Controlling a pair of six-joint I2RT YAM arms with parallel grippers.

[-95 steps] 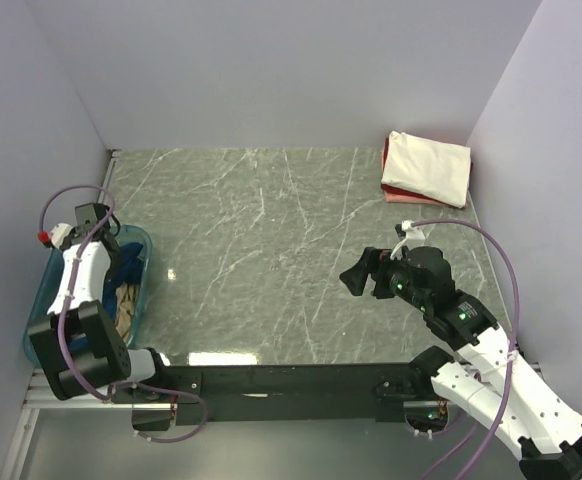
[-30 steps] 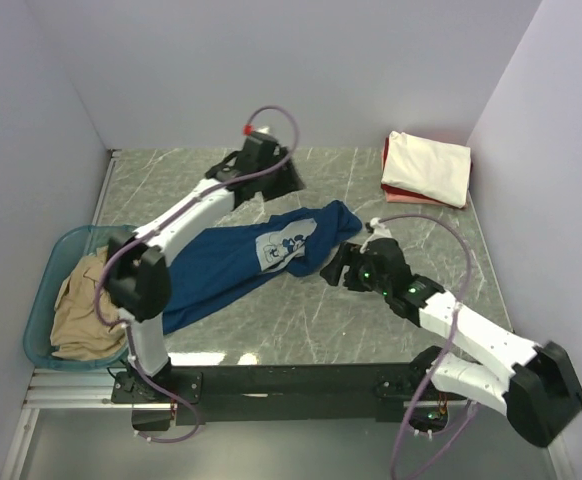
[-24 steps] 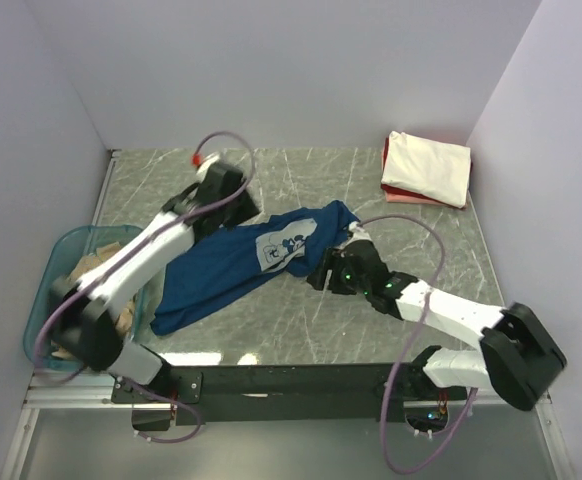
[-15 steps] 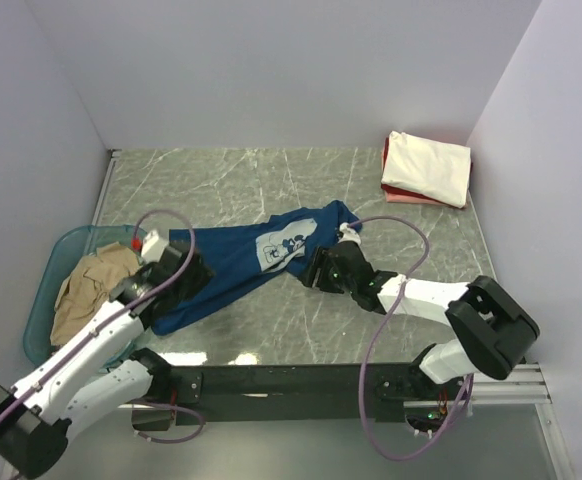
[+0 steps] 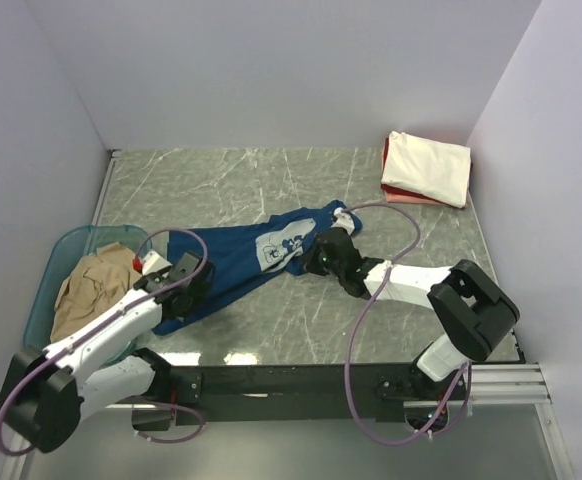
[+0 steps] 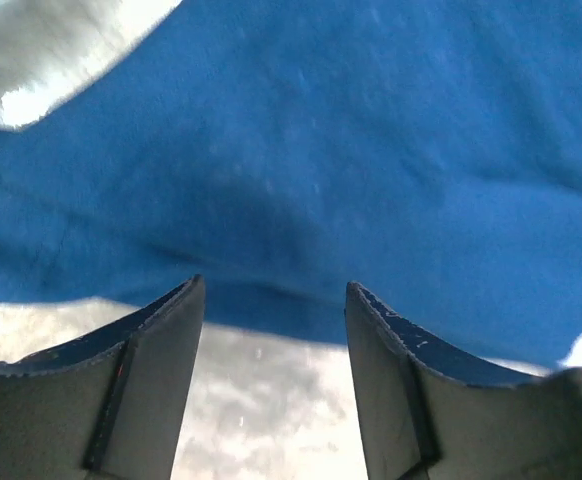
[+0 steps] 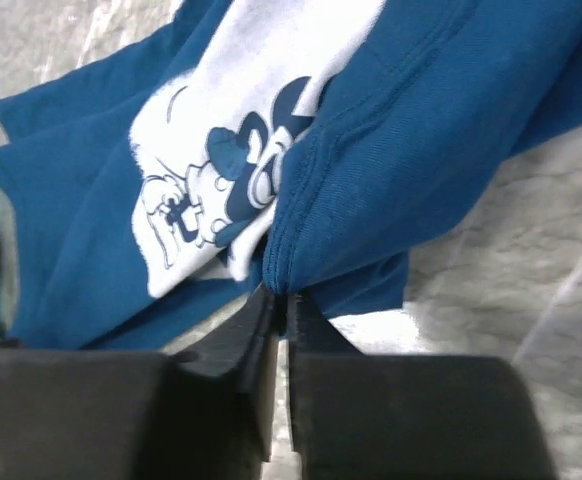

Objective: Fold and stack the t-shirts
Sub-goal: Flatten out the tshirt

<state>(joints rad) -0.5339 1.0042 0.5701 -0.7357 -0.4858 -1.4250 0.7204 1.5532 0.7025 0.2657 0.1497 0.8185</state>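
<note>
Starting at the left edge of the bench: the teal tub (image 5: 43,295) sits by the near-left corner with a tan t-shirt (image 5: 86,285) bunched up inside it.

Just right of the tub, the left gripper (image 5: 193,285) is down at the near-left end of the navy t-shirt (image 5: 233,262). In its wrist view the claw (image 6: 276,300) is spread wide, one finger (image 6: 141,370) on each side. The blue cloth (image 6: 321,150) runs across just past the tips and the marble bench (image 6: 261,420) shows between them. Can't tell if the tips actually touch the fabric.

The navy tee lies rumpled across the middle of the bench (image 5: 271,330), stretched diagonally from the tub side up toward the far right. Its pale mouse print (image 5: 279,245) faces up.

At the right end of that shirt is the right gripper (image 5: 316,262). In the wrist view, its claw (image 7: 279,300) is pressed together and pinching a folded edge of the navy tee (image 7: 421,150), right next to the print (image 7: 231,150).

Over in the far-right corner there's a folded cream t-shirt (image 5: 429,165) stacked on a red t-shirt (image 5: 395,194), which only peeks out along the edge. Both are well apart from everything else.
</note>
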